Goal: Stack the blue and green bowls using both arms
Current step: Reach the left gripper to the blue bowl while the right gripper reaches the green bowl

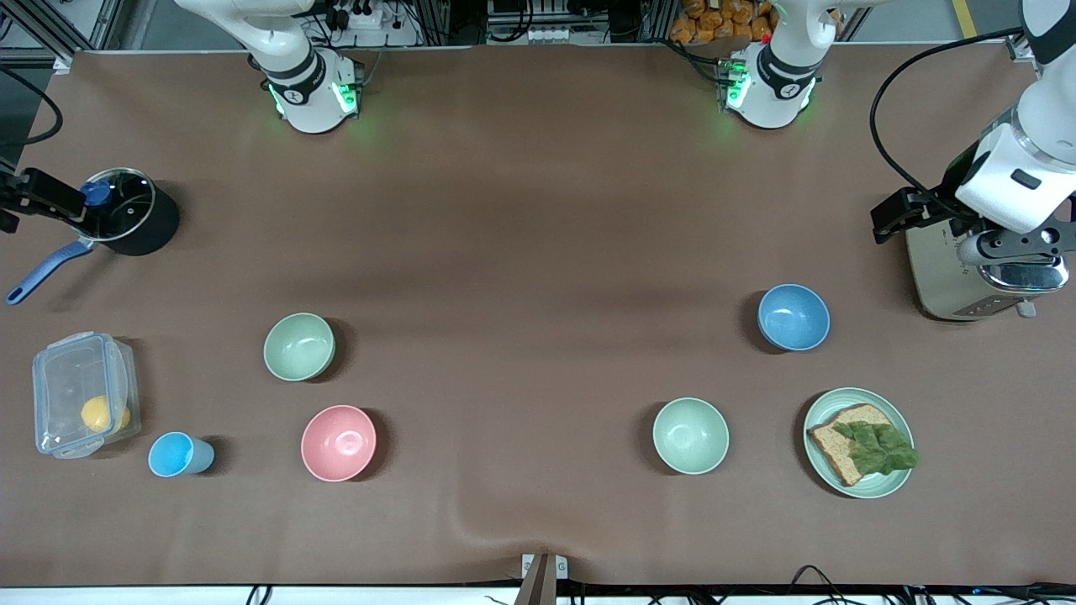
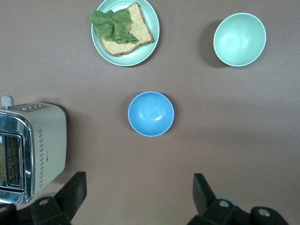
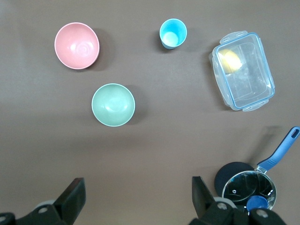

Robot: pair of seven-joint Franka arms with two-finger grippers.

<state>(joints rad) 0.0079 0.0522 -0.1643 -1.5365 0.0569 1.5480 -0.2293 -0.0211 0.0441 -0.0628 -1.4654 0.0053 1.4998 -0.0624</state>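
The sky-blue bowl (image 1: 793, 317) stands upright toward the left arm's end of the table, and also shows in the left wrist view (image 2: 151, 114). The sage green bowl (image 1: 299, 346) stands upright toward the right arm's end, and also shows in the right wrist view (image 3: 113, 104). My left gripper (image 1: 1013, 252) hangs open and empty over the toaster's edge, high above the table (image 2: 138, 201). My right gripper (image 3: 136, 201) is open and empty, high up beside the black pot; in the front view it is almost wholly past the edge.
A toaster (image 1: 958, 286) stands under the left gripper. A mint plate (image 1: 841, 395) with bread and lettuce and a paler mint bowl (image 1: 691, 435) lie nearer the camera than the blue bowl. A pink bowl (image 1: 338, 443), light-blue cup (image 1: 178, 455), clear lidded box (image 1: 80, 403) and black pot (image 1: 126, 210) are near the green bowl.
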